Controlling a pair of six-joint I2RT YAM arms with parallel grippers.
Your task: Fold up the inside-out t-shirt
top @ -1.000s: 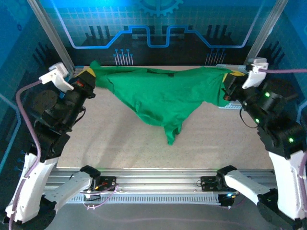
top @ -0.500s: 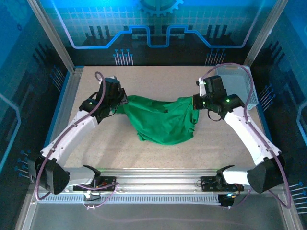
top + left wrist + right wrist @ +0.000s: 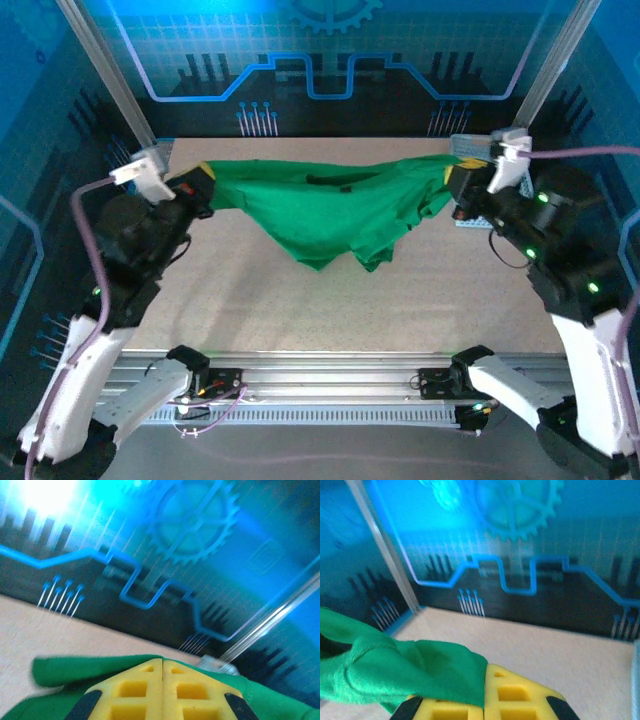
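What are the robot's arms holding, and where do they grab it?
The t-shirt: the left gripper pinches its left end, the right gripper its right end, so it hangs between them.

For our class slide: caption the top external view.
Left arm and right arm stretch the green t-shirt between them over the table.

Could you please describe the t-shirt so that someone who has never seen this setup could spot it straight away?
Look at the speckled beige table between the two arms. Stretched over its far half, the t-shirt hangs between the left gripper and the right gripper, both shut on its edges. It is the one bright green, soft, sagging thing there.
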